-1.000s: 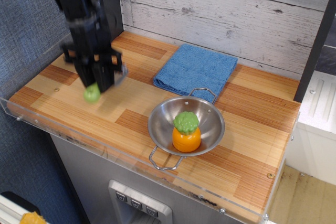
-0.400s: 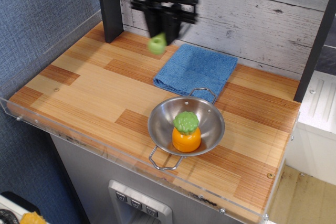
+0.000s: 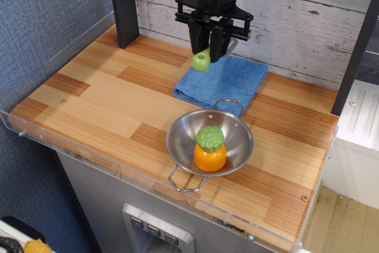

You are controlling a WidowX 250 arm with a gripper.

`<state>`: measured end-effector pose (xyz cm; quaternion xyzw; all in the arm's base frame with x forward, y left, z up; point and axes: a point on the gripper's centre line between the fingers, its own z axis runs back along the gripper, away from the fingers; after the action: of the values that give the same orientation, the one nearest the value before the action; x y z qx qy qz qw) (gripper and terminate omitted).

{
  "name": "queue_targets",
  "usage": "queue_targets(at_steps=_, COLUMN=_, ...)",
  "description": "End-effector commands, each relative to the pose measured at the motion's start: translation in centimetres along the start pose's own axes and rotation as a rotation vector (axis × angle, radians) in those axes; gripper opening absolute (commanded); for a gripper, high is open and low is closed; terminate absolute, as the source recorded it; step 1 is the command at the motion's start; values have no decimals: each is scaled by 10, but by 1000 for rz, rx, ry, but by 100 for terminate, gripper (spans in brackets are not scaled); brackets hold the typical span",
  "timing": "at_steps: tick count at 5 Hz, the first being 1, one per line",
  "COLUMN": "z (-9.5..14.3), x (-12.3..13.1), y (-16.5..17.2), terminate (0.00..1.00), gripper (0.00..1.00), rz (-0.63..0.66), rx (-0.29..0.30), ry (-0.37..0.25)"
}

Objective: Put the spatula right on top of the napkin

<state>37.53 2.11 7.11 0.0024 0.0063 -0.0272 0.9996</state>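
My gripper (image 3: 211, 48) is shut on the spatula (image 3: 202, 60) and holds it in the air above the far left part of the napkin (image 3: 222, 80). The spatula's light-green handle end with its hole hangs down to the left below the fingers, and a bit of its grey blade shows to the right behind them. The napkin is a folded blue terry cloth lying flat on the wooden counter (image 3: 106, 99) near the back wall.
A steel bowl (image 3: 237, 125) with wire handles stands just in front of the napkin and holds an orange toy with a green top (image 3: 210, 148). A black post (image 3: 121, 4) stands at the back left. A clear plastic rim runs along the counter's front edge.
My gripper has carried the spatula from the front left of the counter to the back and right, and now holds it higher, over the napkin's far left part.
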Motion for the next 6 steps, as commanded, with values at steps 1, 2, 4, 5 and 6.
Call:
queue_targets(at_steps=1, z=3, x=-1, y=5, terminate=0, gripper=0, rz=5, rx=2, ry=-47)
queue_targets(at_steps=2, z=-4, x=-1, y=8, terminate=0, gripper=0, rz=9, rx=-6, ry=-42)
queue_targets(at_steps=4, z=0, x=0, y=6, terminate=0, gripper=100, rz=-10, rx=-21, ry=-47)
queue_targets(at_steps=5, z=5, x=1, y=4, terminate=0, gripper=100, rz=-21, rx=-23, ry=-63)
queue_targets(at_steps=6, z=37, x=-5, y=5, terminate=0, gripper=100, rz=1, rx=-11, ry=-128)
